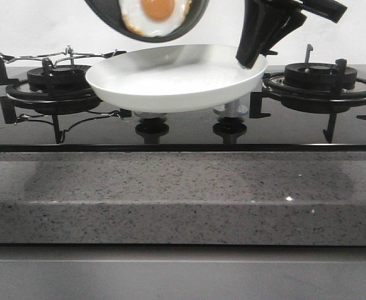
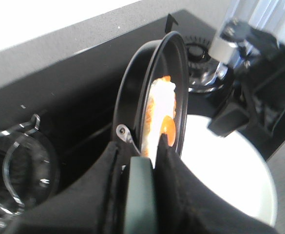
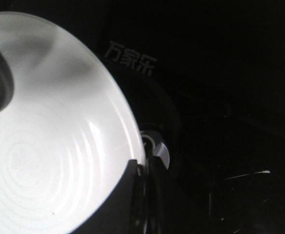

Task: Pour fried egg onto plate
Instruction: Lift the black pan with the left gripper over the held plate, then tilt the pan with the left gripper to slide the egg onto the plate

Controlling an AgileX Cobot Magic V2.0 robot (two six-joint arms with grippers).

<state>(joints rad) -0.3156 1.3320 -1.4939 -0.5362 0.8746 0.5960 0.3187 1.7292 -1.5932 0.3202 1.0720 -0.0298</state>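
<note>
Tilting steeply at the top centre of the front view, the frying pan carries the fried egg, which clings to its dark face above the plate; the plate is held off the stove by the right gripper, jaws clamped on its rim. Left wrist view: the left gripper grips the pan handle at lower centre; the egg looks thin, floppy and probably greasy, likely to slide rather than need grasping. Right wrist view: the plate fills the left, glossy, rigid and breakable, pinched at its edge
</note>
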